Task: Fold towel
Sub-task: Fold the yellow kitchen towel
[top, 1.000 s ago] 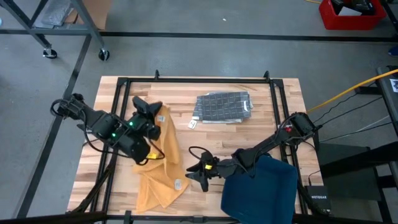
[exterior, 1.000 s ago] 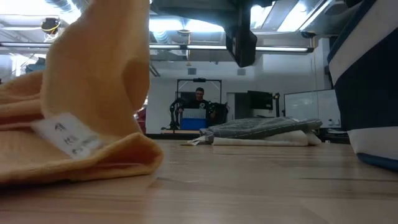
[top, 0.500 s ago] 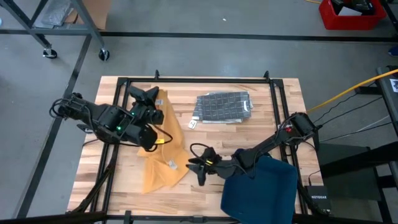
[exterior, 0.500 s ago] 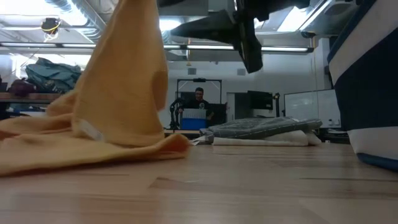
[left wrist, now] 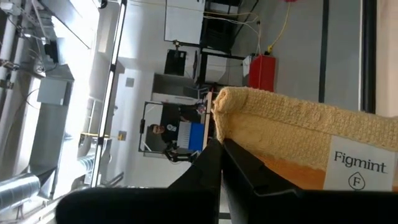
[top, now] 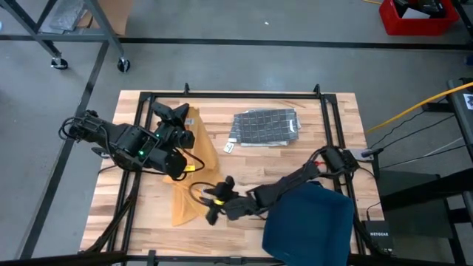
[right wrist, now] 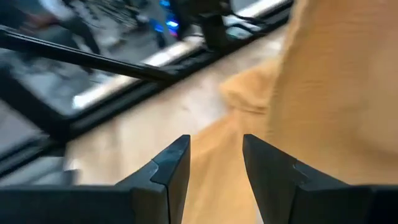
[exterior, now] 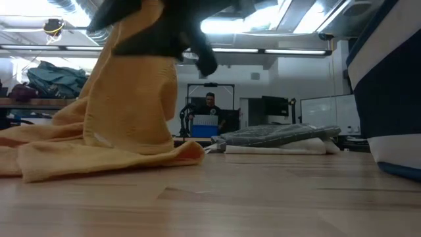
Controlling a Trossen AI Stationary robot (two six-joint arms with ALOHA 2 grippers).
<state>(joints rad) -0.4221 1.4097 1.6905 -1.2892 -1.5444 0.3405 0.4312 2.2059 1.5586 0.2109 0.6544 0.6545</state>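
Two grippers on one yellow towel [top: 194, 174], left half of the wooden table [top: 244, 166]. A blue bin and a red bin in sight. Left gripper [top: 179, 127] clenched on a towel edge, lifting it into a peak; the rest is rumpled on the wood. Right gripper [top: 213, 207] has jaws parted, empty, at the towel's near edge.

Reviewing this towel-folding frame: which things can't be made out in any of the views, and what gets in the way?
- High view: the yellow towel's near corner is covered by the right gripper.
- High view: the blue bin is cut off by the bottom edge.
- Low view: the towel fills the left, hiding the table behind it.
- Left wrist view: the left gripper is shut on the towel's edge; the label is partly cut off.
- Right wrist view: the background is blurred.
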